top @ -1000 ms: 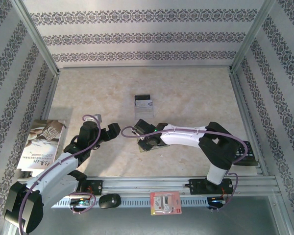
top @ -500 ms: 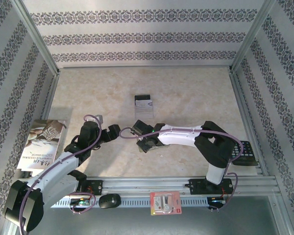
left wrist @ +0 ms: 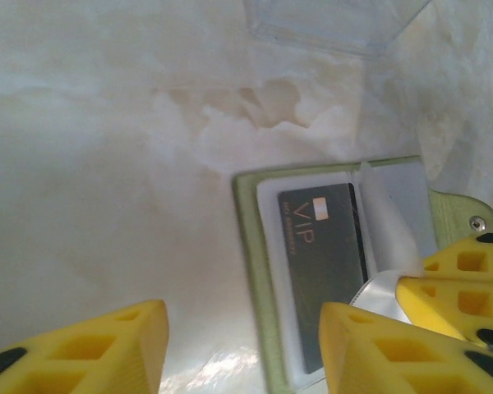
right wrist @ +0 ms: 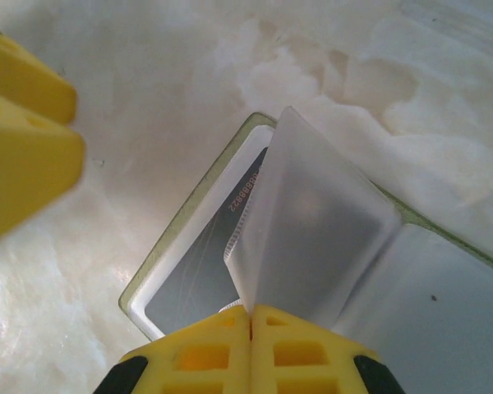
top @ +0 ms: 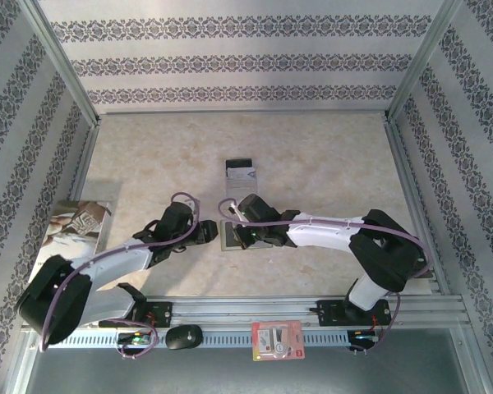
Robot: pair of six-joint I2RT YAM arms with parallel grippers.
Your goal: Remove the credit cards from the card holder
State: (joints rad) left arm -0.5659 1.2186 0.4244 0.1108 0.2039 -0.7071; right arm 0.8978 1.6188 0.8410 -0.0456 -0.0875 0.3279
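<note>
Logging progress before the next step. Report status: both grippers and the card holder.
Left gripper open, beside open card holder. Right gripper shut on clear sleeve, holding it up. Dark VIP card not yet out. Nothing blocking it.

The holder (top: 228, 235) lies open and flat, olive-green with a pale lining; a dark VIP card (left wrist: 324, 267) sits in its clear pocket; one translucent sleeve (right wrist: 312, 238) stands lifted.

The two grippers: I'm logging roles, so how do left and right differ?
The left gripper is open; the right gripper is shut on a clear sleeve. The left holds nothing, over the edge of the card holder; the right holds that sleeve raised. Both have yellow fingers.
</note>
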